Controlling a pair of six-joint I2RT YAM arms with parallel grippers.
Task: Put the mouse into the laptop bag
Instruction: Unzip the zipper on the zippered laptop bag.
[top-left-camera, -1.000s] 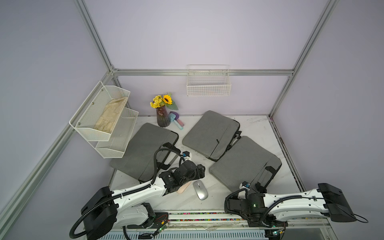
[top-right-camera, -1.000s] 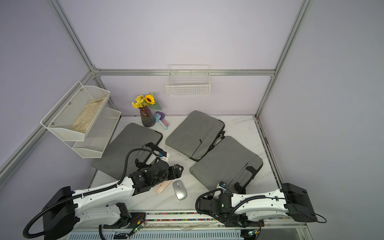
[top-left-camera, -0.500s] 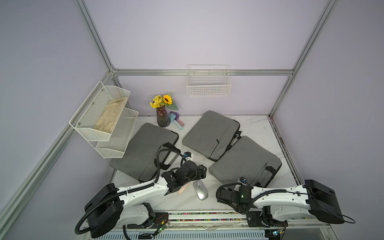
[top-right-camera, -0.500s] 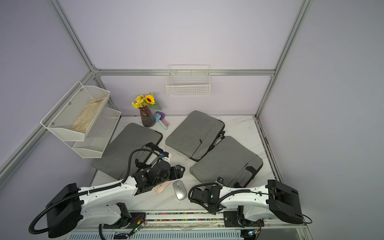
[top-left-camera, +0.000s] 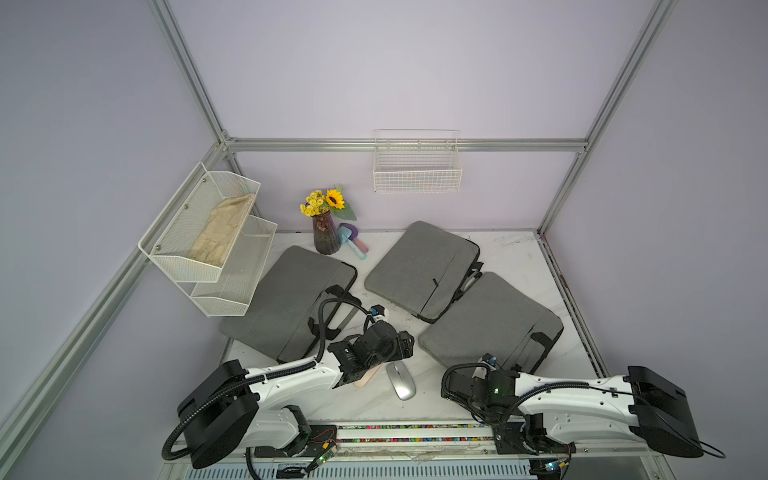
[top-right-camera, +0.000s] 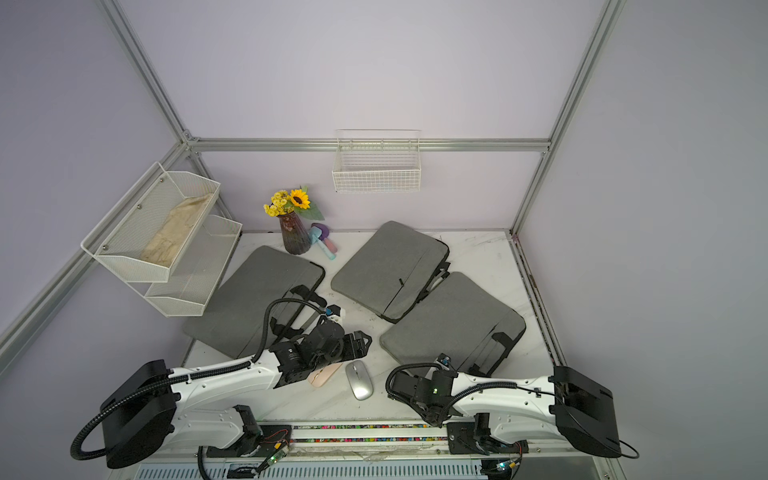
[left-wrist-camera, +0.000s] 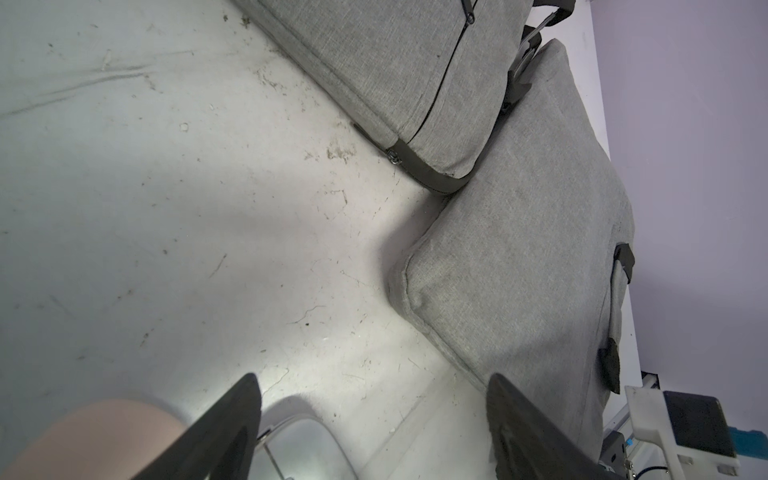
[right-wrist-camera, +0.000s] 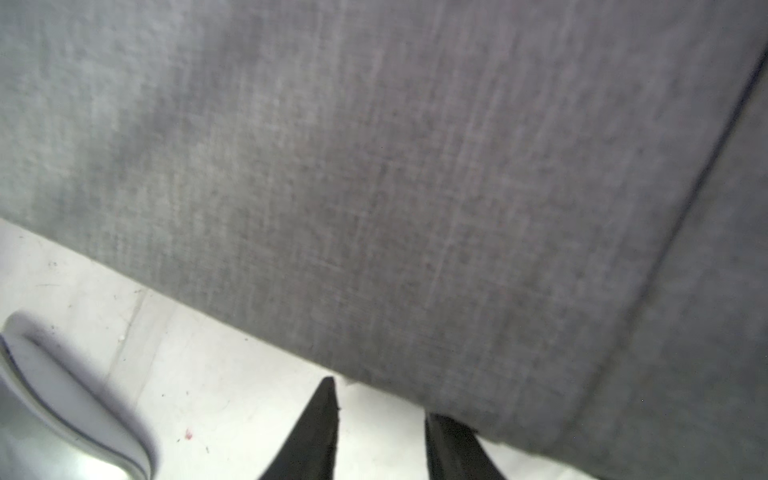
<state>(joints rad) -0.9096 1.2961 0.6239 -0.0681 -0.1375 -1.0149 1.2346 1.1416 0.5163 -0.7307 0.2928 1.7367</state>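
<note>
Here, showed the left gripper (left-wrist-camera: 372, 376) with jaws spread wide, released, clasping nothing. Found mostly bare table (left-wrist-camera: 166, 208) in the gap between its fingers (left-wrist-camera: 232, 419). Found the silver mouse (left-wrist-camera: 299, 444) on the table close behind one jaw, partly hidden by that finger and showing in the gap; could not tell whether touched. Noted a peach-coloured object (left-wrist-camera: 95, 436) just outside the same jaw, beside the mouse. Ahead of the jaws, recorded the corner of a grey laptop bag (left-wrist-camera: 519, 257), with a second bag (left-wrist-camera: 395, 62) touching its far edge.

Next, showed the right gripper (right-wrist-camera: 379, 399) with jaws parted by a narrow gap, white table between them, nothing grasped. Recorded one fingertip (right-wrist-camera: 440, 432) right at the hem of the grey laptop bag (right-wrist-camera: 374, 166), whose cloth filled the field ahead of the jaws; could not tell whether in contact. Caught the mouse (right-wrist-camera: 62, 415), blurred, well off to the side of the other jaw.

Lastly, in both top views, located the mouse (top-left-camera: 401, 386) (top-right-camera: 359, 385) flat on the table, outside every bag, just beside the left jaws and apart from the right arm's wrist. Could not make out the right jaws there, hidden beneath that wrist. Marked a third bag (top-left-camera: 286, 299) behind the left jaws, under the left arm's cable.
</note>
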